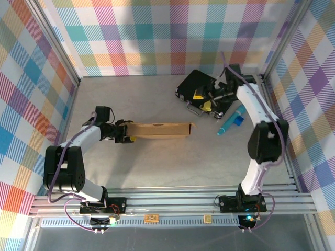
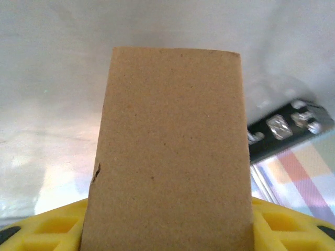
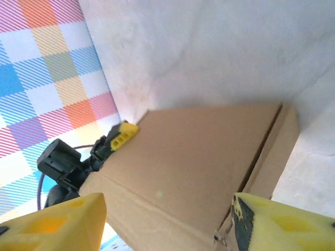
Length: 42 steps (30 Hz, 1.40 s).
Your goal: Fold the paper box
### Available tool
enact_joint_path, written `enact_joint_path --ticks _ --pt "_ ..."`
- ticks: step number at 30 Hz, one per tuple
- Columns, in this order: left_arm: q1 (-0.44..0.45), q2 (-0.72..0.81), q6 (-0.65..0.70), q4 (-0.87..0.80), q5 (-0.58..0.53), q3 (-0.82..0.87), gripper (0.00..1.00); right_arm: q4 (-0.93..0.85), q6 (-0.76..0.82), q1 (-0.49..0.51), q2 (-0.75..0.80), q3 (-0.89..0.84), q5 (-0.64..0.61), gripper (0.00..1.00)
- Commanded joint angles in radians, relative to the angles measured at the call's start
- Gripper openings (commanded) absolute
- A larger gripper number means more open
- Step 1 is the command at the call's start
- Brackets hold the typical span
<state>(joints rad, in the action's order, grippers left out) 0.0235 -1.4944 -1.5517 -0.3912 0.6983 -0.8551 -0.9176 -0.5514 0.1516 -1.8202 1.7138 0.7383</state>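
- Table [image 1: 157,172]: grey top, fenced by checked walls.
- Box [image 1: 159,129]: plain brown cardboard, near the table's middle. From above it reads as a thin strip running 9 to 3 o'clock, so it stands on edge. One broad face is turned to the right wrist camera.
- Case [image 1: 191,86]: black, at 1 o'clock on the table, well apart from the box.
- Left gripper [image 1: 125,135]: at the box's 9 o'clock end, clenched on the cardboard, with a yellow pad on either side of the panel in the left wrist view.
- Right gripper [image 1: 204,101]: over the case, released. Its yellow fingers [image 3: 57,219] stand wide with nothing between them.
- Pen [image 1: 226,127]: teal, lying at 5 o'clock from the case.
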Motion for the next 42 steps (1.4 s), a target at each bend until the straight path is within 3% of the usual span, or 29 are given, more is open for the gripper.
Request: enact_joint_path --ticks 1,4,8,11,13,19,27,32,36,42 --pt "-0.023 0.014 0.065 -0.307 -0.045 -0.02 0.14 0.13 0.127 0.014 0.158 -0.125 -0.185 0.6" --pt "-0.042 0.036 0.02 -0.344 -0.067 -0.002 0.13 0.215 0.229 0.029 0.271 -0.249 -0.264 0.54" --pt "-0.072 0.059 -0.032 -0.437 -0.128 -0.029 0.13 0.314 0.479 0.159 0.42 -0.399 -0.409 0.47" --pt "-0.086 0.051 -0.043 -0.515 -0.17 -0.072 0.13 0.54 0.604 0.216 0.578 -0.583 -0.382 0.46" --pt "-0.098 0.052 -0.058 -0.559 -0.204 -0.087 0.14 0.597 0.64 0.217 0.62 -0.633 -0.373 0.46" --pt "-0.119 0.033 -0.135 -0.543 -0.234 -0.088 0.14 0.389 0.855 0.263 0.533 -0.529 -0.318 0.45" --pt "-0.129 -0.045 -0.105 -0.57 -0.243 -0.159 0.13 0.259 0.881 0.293 0.366 -0.377 -0.316 0.48" --pt "-0.13 -0.043 -0.113 -0.56 -0.247 -0.154 0.13 0.217 0.87 0.334 0.273 -0.303 -0.382 0.47" --pt "-0.131 -0.044 -0.114 -0.554 -0.245 -0.153 0.13 0.213 0.863 0.338 0.238 -0.266 -0.422 0.44" --pt "-0.132 -0.049 -0.12 -0.547 -0.244 -0.155 0.12 0.188 0.858 0.342 0.215 -0.241 -0.399 0.29"
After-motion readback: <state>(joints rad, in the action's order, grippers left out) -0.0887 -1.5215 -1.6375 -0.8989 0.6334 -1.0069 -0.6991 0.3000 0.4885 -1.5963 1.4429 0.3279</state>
